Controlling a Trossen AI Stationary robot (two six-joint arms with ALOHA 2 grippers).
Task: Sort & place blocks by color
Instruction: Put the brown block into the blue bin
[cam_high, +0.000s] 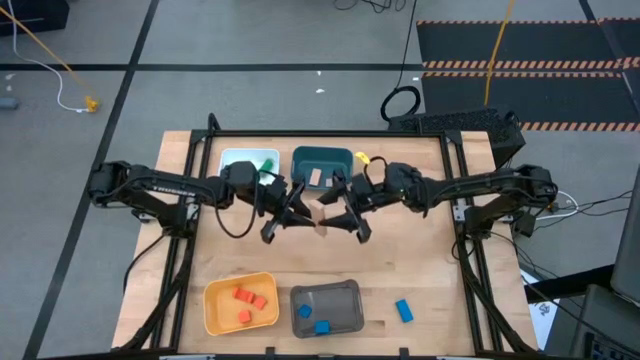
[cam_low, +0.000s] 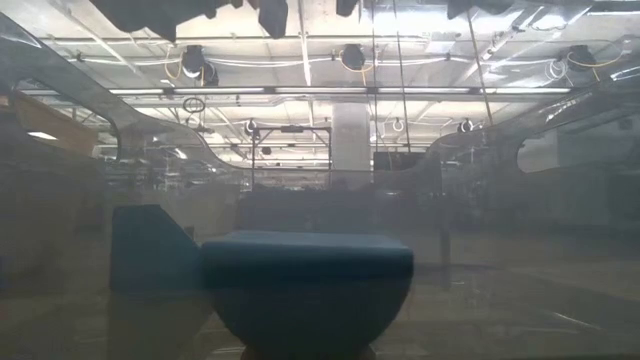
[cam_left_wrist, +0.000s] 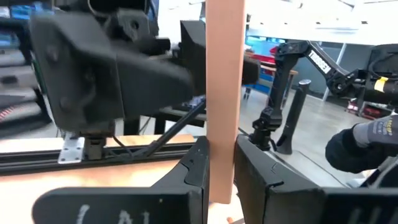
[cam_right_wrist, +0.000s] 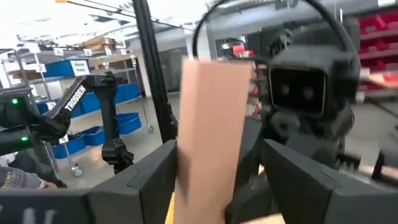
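Left gripper (cam_left_wrist: 221, 171), raised above the middle of the worktop (cam_high: 420, 260), is clamped on a tan wooden bar (cam_left_wrist: 224, 93) that stands upright between its fingers. Right gripper (cam_right_wrist: 217, 180) faces it with jaws spread, the same bar in the gap. Near the front edge: red blocks (cam_high: 248, 300) in a yellow bin (cam_high: 212, 310), blue blocks (cam_high: 313, 320) in a grey bin (cam_high: 345, 293), one blue block (cam_high: 404, 311) loose.

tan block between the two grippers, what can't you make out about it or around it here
- Tan block: top end cut off by the left wrist view's edge; in the high view the two grippers hide most of it.
- Right gripper: open, but contact with the block is blurred.
- Low view: the grey bin is in front; the tan block doesn't show.
- Left gripper: shut on the block.
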